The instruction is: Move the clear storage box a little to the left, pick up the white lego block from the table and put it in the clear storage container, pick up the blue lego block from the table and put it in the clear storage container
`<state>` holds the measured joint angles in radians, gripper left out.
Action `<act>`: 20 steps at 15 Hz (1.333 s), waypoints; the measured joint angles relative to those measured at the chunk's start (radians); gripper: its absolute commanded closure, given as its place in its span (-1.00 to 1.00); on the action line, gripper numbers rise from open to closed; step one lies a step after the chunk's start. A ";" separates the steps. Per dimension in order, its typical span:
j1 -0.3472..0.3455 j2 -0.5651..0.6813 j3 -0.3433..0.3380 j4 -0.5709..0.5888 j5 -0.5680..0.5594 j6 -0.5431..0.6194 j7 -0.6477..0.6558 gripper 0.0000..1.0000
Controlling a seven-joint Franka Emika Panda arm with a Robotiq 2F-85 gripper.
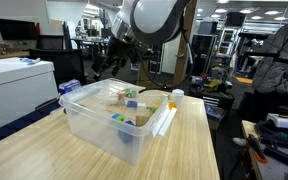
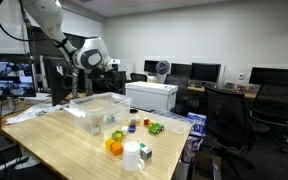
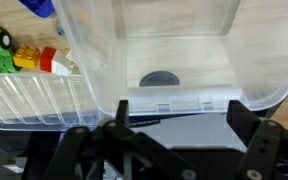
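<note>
Wooden table (image 1: 199, 140); clear storage box (image 1: 104, 120), claw (image 3: 176, 108) indistinct.

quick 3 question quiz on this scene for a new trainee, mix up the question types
1. True or false: the tool is shut on a lego block.
2. The clear storage box stands on: A) a chair, B) the wooden table, C) the floor.
3. Fill in: in the wrist view, the green, yellow and red blocks lie toward the picture's top ___ corner.

Key:
1. False. Its jaws stand open at the box's rim.
2. B
3. left
</note>
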<state>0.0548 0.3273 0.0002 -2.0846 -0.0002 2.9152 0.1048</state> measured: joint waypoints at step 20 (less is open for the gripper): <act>-0.141 0.300 -0.059 0.099 0.193 -0.008 0.079 -1.00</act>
<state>-0.0859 0.6278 -0.0584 -1.9855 0.1924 2.9076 0.1842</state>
